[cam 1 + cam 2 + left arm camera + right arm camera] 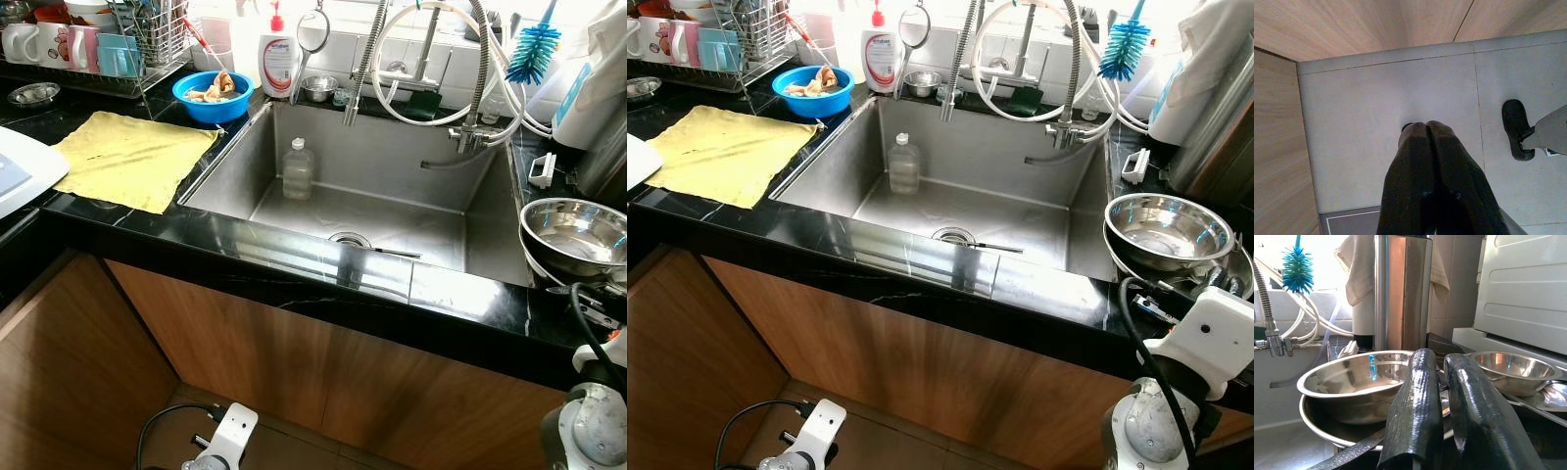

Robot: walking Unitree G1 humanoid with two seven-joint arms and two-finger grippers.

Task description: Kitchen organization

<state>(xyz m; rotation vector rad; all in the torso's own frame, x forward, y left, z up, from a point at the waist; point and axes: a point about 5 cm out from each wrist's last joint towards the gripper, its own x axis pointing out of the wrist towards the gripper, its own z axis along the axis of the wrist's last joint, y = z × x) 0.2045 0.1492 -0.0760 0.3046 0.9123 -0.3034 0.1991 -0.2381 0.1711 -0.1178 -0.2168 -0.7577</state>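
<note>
A steel sink (490, 215) is set into the black counter, and a clear plastic bottle (298, 169) stands upright inside it. To the sink's right are stacked steel bowls (576, 235). My right gripper (1442, 357) is low at the counter's edge, just in front of the large steel bowl (1356, 377), with its fingers close together and nothing between them. My left gripper (1425, 129) hangs shut over the grey floor tiles beside the wooden cabinet. A yellow cloth (132, 157) lies flat left of the sink. Behind the cloth is a blue bowl (211, 98) holding scraps.
A dish rack (98, 44) with mugs stands back left, and a soap bottle (278, 54) and a small steel bowl (319, 88) stand behind the sink. The faucet hose (367, 59) hangs over the basin, with a blue brush (532, 51) at back right. A tall steel cylinder (1400, 293) rises behind the bowls.
</note>
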